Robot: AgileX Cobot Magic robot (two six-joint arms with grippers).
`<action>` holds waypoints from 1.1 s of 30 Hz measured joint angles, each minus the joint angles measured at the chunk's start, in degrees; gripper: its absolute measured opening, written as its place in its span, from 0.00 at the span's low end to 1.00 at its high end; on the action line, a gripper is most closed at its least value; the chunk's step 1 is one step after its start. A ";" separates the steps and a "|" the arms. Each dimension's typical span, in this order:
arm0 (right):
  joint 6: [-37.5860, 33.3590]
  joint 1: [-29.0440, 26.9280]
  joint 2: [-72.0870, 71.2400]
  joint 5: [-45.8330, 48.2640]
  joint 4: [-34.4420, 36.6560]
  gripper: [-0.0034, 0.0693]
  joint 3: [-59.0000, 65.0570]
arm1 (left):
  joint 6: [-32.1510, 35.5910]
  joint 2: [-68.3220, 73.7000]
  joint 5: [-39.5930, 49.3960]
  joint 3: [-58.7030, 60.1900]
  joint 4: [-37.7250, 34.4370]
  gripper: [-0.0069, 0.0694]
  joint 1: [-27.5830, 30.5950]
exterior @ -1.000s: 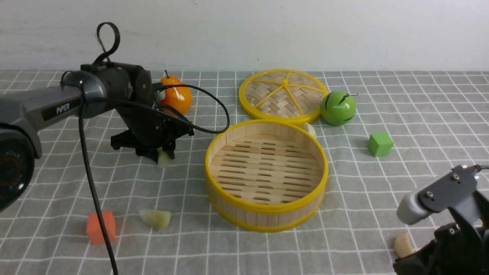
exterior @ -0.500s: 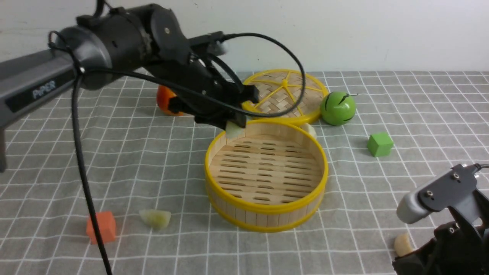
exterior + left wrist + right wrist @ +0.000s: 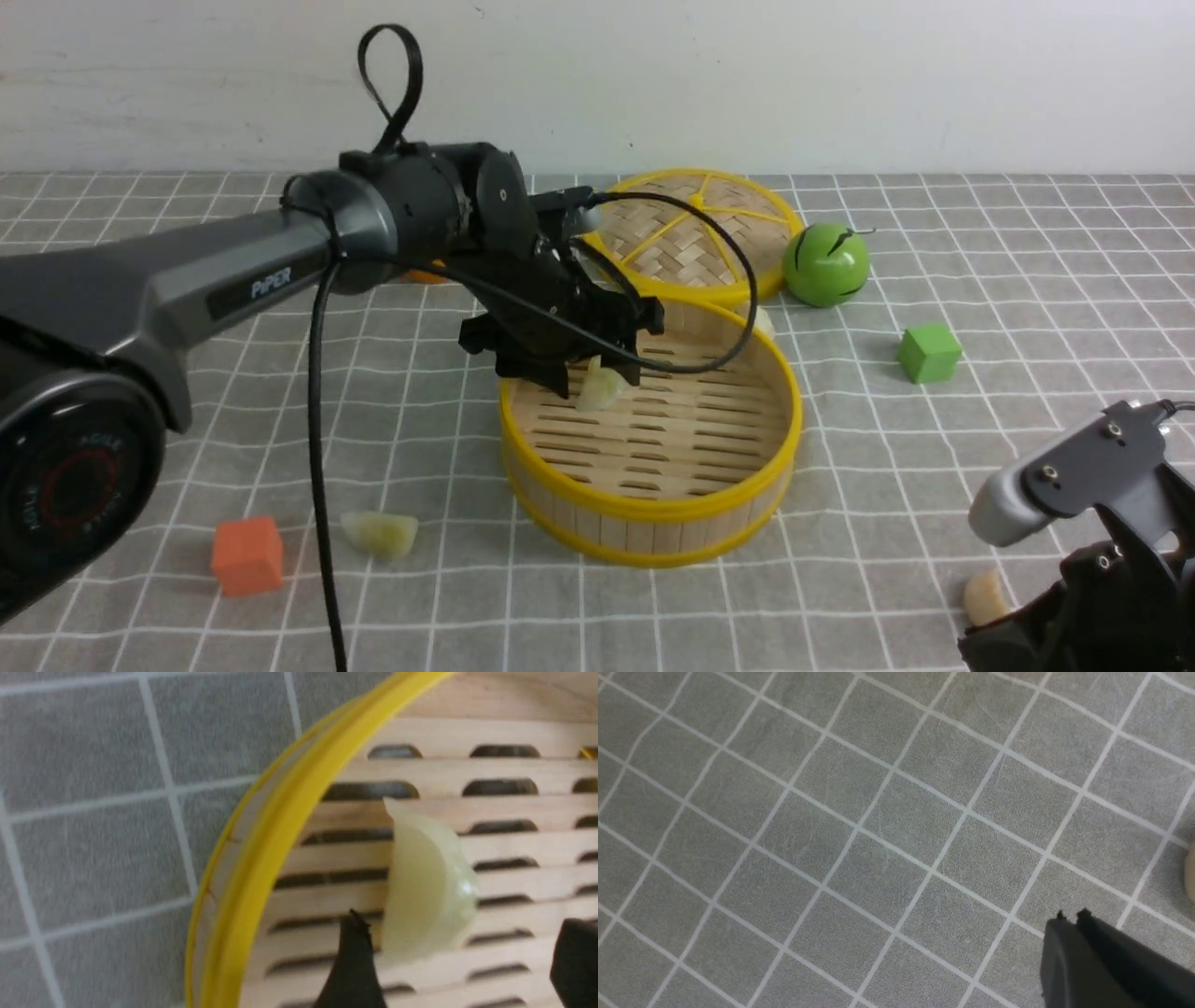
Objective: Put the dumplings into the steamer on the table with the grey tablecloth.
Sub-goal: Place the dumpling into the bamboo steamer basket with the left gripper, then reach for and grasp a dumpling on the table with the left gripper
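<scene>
In the steamer, one green dumpling is flanked by parted jaws

At the far left of the front view, an orange cube point(image 3: 245, 555) is seen on the grey tablecloth point(image 3: 392, 439), with a pale green dumpling point(image 3: 379, 534) lying just beside it. Further along, the left gripper point(image 3: 594, 373) is positioned over the left inner part of the steamer point(image 3: 653, 509), inside its yellow rim. Its jaws are held apart: in the left wrist view a second green dumpling point(image 3: 430, 891) is seen against one black finger point(image 3: 352, 961), while the other finger point(image 3: 574, 961) is kept well clear of it, so nothing is clamped. Whether this dumpling is resting on the slatted floor cannot be told. Behind the steamer the woven lid point(image 3: 695, 233) is laid flat, and a cream dumpling point(image 3: 761, 319) is partly hidden between the lid and the steamer's back wall. To the right a green ball point(image 3: 826, 264) is placed, then a green cube point(image 3: 929, 352). Near the lower right corner another cream dumpling point(image 3: 985, 597) is left on the cloth, just beside the right arm. In the right wrist view the right gripper point(image 3: 1071, 915) is seen above bare cloth, its fingertips pressed together with nothing between them
</scene>
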 joint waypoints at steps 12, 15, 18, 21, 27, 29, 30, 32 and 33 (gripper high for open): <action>-0.05 0.00 0.00 0.57 1.26 0.10 0.00 | -2.07 -17.38 23.14 -1.15 16.05 0.84 0.00; -0.05 0.00 0.00 0.57 1.43 0.10 0.00 | -3.25 -19.15 23.14 9.72 18.89 0.84 0.00; -0.05 0.00 0.01 0.57 1.48 0.10 0.00 | -4.03 -19.07 21.50 19.65 19.64 0.83 0.00; -0.05 0.00 0.06 0.57 1.48 0.10 0.00 | -5.91 -19.01 15.59 27.10 19.66 0.83 0.00; -0.05 0.00 0.06 0.18 1.48 0.11 0.00 | -15.38 -17.01 3.28 32.32 23.47 0.83 0.00; -0.05 0.00 0.06 0.04 1.48 0.11 0.00 | -19.33 -15.62 1.04 32.51 25.70 0.82 0.00; -0.05 0.00 0.06 -0.02 1.48 0.12 0.00 | -20.57 -15.34 0.62 32.58 26.37 0.81 0.00; -0.17 0.00 0.06 -0.12 1.48 0.12 0.00 | -22.72 -14.17 0.17 32.64 27.72 0.78 0.00; -0.17 0.00 0.06 -0.12 1.48 0.12 0.00 | -23.13 -13.79 0.19 32.64 28.02 0.76 0.00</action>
